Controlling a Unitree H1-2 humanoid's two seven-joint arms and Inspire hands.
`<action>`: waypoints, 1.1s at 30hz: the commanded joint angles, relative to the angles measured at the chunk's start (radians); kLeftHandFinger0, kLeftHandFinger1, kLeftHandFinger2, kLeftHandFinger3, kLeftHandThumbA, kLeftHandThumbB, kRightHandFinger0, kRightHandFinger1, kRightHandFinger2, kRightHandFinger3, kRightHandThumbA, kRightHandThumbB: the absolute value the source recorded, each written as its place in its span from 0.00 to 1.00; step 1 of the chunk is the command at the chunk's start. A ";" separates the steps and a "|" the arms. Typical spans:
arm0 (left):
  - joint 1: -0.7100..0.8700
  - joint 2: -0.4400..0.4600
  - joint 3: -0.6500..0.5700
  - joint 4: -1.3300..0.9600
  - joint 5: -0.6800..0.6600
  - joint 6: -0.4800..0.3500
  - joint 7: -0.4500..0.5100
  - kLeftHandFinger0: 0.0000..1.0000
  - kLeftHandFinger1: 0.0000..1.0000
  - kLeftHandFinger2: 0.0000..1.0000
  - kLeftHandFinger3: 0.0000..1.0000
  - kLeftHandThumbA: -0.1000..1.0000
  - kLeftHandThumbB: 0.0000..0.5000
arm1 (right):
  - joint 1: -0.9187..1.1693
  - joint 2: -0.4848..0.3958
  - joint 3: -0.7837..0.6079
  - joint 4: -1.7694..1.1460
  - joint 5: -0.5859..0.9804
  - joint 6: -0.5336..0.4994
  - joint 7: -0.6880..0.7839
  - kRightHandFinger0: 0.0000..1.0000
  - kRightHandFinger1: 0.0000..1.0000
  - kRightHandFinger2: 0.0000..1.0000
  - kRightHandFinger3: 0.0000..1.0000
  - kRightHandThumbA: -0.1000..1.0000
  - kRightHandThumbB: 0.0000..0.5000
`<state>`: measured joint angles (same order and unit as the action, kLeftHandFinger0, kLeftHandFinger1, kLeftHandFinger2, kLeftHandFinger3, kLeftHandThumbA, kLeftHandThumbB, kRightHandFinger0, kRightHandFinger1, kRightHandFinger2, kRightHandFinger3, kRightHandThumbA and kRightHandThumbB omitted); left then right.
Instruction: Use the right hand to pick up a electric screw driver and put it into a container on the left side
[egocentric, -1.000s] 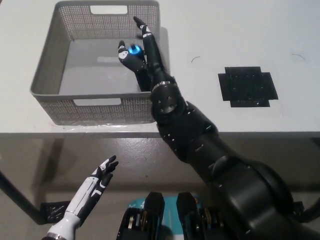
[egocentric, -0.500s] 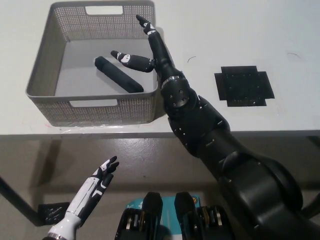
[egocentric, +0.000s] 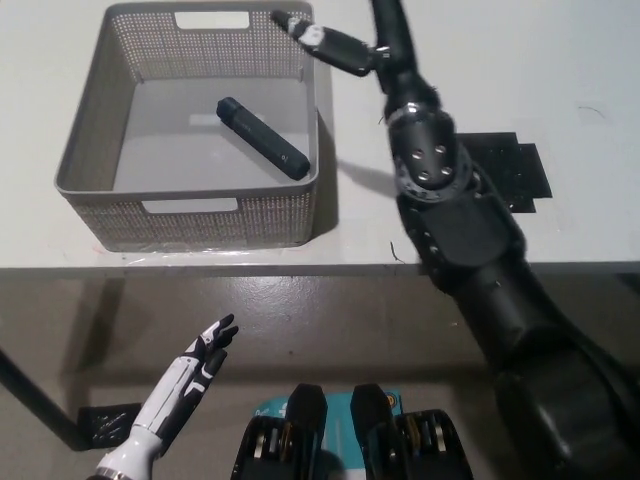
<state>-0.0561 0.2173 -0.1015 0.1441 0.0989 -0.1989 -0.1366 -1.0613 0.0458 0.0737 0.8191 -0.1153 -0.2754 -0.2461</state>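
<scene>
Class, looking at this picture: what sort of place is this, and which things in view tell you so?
Probably a robot test bench or lab: a plain white table bears only a grey mesh basket holding an electric screwdriver, plus a black tape patch like a placement marker.

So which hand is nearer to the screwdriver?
Right. The right hand is just beyond the basket's far right corner; the left hand hangs below the table edge.

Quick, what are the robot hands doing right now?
Left robot hand: open, holding nothing, below the table edge.
Right robot hand: open, empty, beside the basket.
</scene>
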 joint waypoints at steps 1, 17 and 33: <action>0.007 0.010 0.006 -0.028 -0.029 -0.004 -0.024 1.00 1.00 1.00 1.00 0.99 0.49 | 0.086 -0.102 -0.108 -0.571 0.105 0.137 0.059 1.00 1.00 1.00 1.00 0.99 0.65; 0.030 0.007 0.025 -0.014 -0.024 -0.040 0.004 1.00 1.00 1.00 1.00 1.00 0.47 | 0.663 -0.156 -0.089 -1.051 0.247 0.113 0.132 1.00 1.00 1.00 1.00 0.93 0.47; 0.076 -0.004 0.058 0.025 -0.058 -0.096 0.009 1.00 1.00 1.00 1.00 1.00 0.40 | 1.064 -0.100 -0.089 -0.824 0.398 -0.014 0.232 1.00 1.00 1.00 1.00 0.84 0.30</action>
<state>0.0201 0.2099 -0.0661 0.1703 0.0732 -0.2325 -0.1347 0.0208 -0.0708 -0.0016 -0.0264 0.1926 -0.2095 -0.0902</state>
